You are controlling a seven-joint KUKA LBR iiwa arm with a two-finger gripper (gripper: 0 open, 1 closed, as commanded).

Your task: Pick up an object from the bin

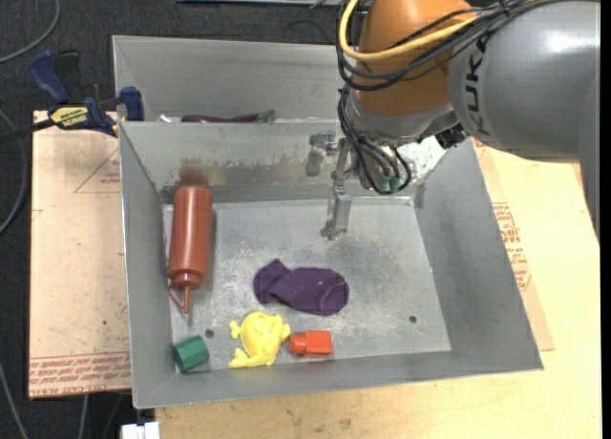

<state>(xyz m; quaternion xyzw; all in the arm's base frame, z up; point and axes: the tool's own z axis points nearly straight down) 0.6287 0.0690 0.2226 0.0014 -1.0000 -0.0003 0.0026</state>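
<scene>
The end effector (332, 229) hangs over the bare floor of the grey bin (391, 284), in the middle of the bin's far half and close to the back wall. Its tip points straight down and is near the floor; whether it touches the floor I cannot tell. Whether it is released or clenched I also cannot tell, because from this side it shows only as one narrow metal piece.

The thing nearest to it is a purple piece of soft cloth (301, 290), lying flat and crumpled in the middle of the bin. It lies toward the front edge from the end effector and a little to the left in the view, near but clearly apart from it.

The other things are farther away. A red squeeze bottle (189, 235) lies along the left wall with its nozzle toward the front. Along the front edge there are a small green block (191, 354), a yellow toy figure (258, 337) and a small orange-red block (311, 343); the toy and the orange-red block are just beside each other.

The grey arm (544, 74) comes in from the right, above the bin's right wall. Its wrist carries a round orange cover (410, 36) with yellow and black cables (355, 17) looped around it, and below the cover the wrist turns downward into the bin.
</scene>
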